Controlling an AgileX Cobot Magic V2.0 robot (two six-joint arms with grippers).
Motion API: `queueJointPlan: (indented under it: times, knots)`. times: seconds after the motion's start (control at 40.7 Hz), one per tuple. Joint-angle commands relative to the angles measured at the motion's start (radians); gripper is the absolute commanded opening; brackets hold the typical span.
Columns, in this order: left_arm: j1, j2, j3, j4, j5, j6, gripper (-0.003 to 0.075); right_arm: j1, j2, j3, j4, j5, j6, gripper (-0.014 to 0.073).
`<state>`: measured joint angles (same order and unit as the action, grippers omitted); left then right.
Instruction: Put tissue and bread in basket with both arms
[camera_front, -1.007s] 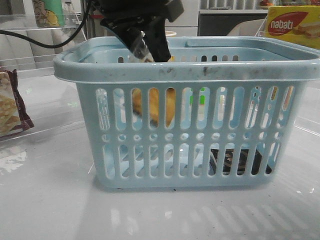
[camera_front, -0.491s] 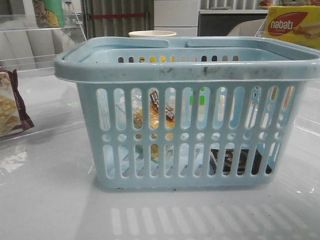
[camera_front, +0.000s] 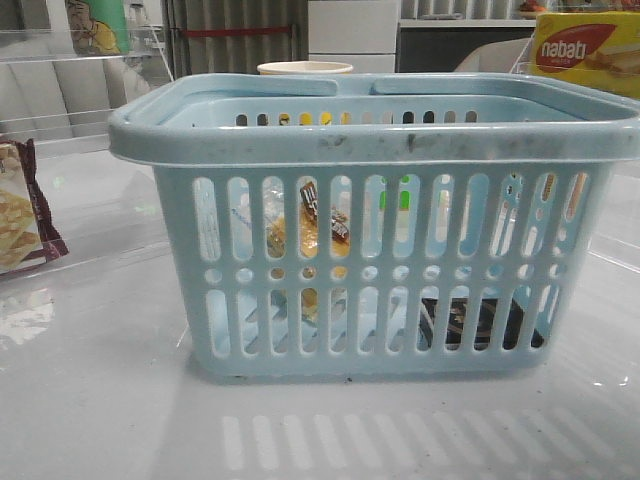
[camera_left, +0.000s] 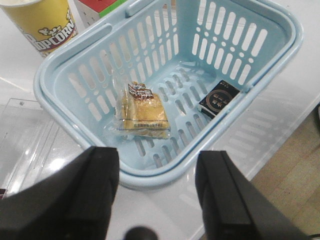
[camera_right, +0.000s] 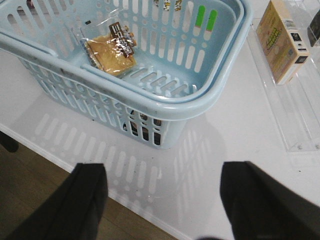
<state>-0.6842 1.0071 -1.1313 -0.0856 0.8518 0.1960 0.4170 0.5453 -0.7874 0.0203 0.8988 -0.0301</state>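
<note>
With bread (camera_left: 142, 110) and tissue (camera_left: 219, 98) lying inside the basket (camera_left: 75, 131), both pincers (camera_left: 156, 200) (camera_right: 162, 197) gaped wide and empty outside, clear of the rim.

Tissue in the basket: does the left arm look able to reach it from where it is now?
Probably yes. The left claw is open outside the basket, and the tissue lies uncovered on the floor against a wall, apart from the bread. The wall may crowd one finger.

One basket (camera_left: 75, 65), one bread (camera_left: 142, 111), one tissue (camera_left: 220, 98), one popcorn cup (camera_left: 42, 22), one wafer box (camera_front: 588, 50).
</note>
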Motion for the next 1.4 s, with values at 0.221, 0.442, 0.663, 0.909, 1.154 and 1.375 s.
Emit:
queueJointPlan:
  times: [0.221,0.442,0.663,0.909,1.154,1.375]
  knots:
    - [-0.005,-0.237,0.175,-0.006,-0.119,-0.013,0.0421,-0.002,0.003,-0.027,-0.005,-0.069,-0.004,0.0579]
    - [-0.005,-0.312,0.280,-0.001,-0.146,-0.013,0.0421,-0.002,0.003,-0.027,-0.005,-0.074,-0.004,0.0579]
    - [-0.005,-0.310,0.303,0.012,-0.156,-0.013,0.0421,-0.002,0.003,-0.027,-0.005,-0.071,-0.004,0.0579]
    - [-0.005,-0.310,0.303,0.023,-0.158,-0.013,0.0323,-0.002,0.003,-0.027,-0.006,-0.068,-0.004,0.0579]
    - [-0.005,-0.310,0.303,0.027,-0.162,-0.013,0.0128,-0.002,0.003,-0.027,-0.006,-0.063,-0.004,0.0403]
    - [-0.005,-0.310,0.303,0.027,-0.162,-0.013,0.0090,-0.002,0.003,-0.027,-0.006,-0.063,-0.004,0.0140]
